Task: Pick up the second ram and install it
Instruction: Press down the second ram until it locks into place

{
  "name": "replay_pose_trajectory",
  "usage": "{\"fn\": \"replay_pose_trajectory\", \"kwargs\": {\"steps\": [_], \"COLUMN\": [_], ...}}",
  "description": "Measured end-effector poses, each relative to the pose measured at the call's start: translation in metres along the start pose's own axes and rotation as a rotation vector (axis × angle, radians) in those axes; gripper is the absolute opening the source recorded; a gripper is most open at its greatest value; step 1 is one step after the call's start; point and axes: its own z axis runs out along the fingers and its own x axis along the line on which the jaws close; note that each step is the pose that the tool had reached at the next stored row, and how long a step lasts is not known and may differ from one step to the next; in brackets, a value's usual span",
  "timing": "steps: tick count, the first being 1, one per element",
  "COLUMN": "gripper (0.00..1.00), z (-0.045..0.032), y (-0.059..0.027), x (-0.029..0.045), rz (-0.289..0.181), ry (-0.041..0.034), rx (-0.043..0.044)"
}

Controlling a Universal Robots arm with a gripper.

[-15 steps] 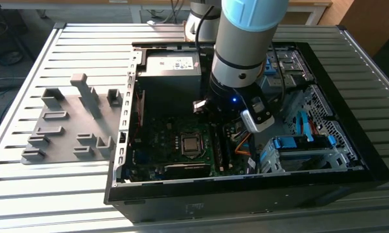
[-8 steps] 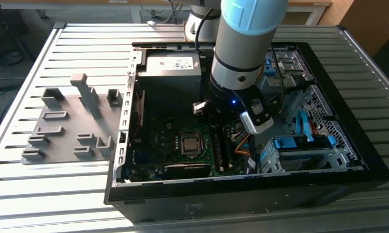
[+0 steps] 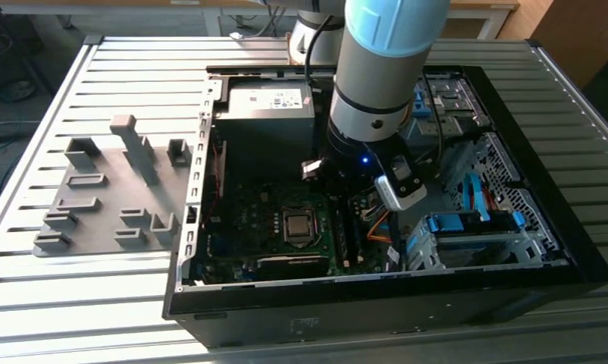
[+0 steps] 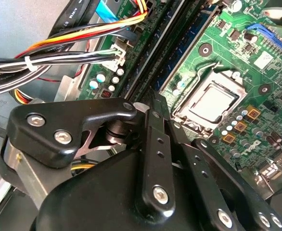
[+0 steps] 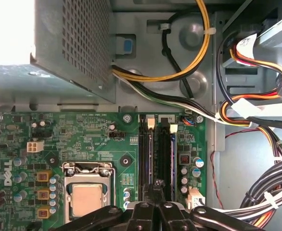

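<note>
My gripper point(image 5: 156, 186) is down inside the open computer case point(image 3: 546, 227), right over the two memory slots point(image 5: 158, 154) beside the CPU socket point(image 5: 85, 197). Its black fingers point(image 4: 153, 103) are pressed together with no gap, and their tips rest on the middle of the slots. In both wrist views the slots are long dark strips with white latches point(image 5: 150, 122) at the far end. A thin edge-on strip in the slot under the tips may be the second ram point(image 4: 179, 45); I cannot tell whether the fingers pinch it or only touch its top edge.
Bundles of coloured and black cables point(image 5: 256, 120) run close beside the slots. The grey power supply box point(image 3: 268, 114) sits at the back of the case and blue drive clips point(image 3: 466, 224) at the exterior view's right. A grey parts holder point(image 3: 112, 189) lies on the slatted table outside.
</note>
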Motion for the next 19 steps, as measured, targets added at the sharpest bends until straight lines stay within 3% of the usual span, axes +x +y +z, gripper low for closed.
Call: {"fn": "replay_pose_trajectory", "kwargs": {"steps": [8, 12, 14, 16, 18, 19], "gripper": [0.11, 0.11, 0.11, 0.11, 0.11, 0.11], "z": [0.0048, 0.0052, 0.0043, 0.0033, -0.0015, -0.0054], "y": [-0.0001, 0.0003, 0.0, 0.0001, 0.0007, 0.0005], "x": [-0.0001, -0.0002, -0.0001, -0.0001, -0.0001, 0.0], "rz": [0.0, 0.0, 0.0, 0.0, 0.0, 0.0], "ry": [0.0002, 0.0018, 0.0019, -0.0002, -0.0011, -0.0005], "rx": [0.0003, 0.0052, 0.0053, -0.0014, -0.0055, -0.0033]}}
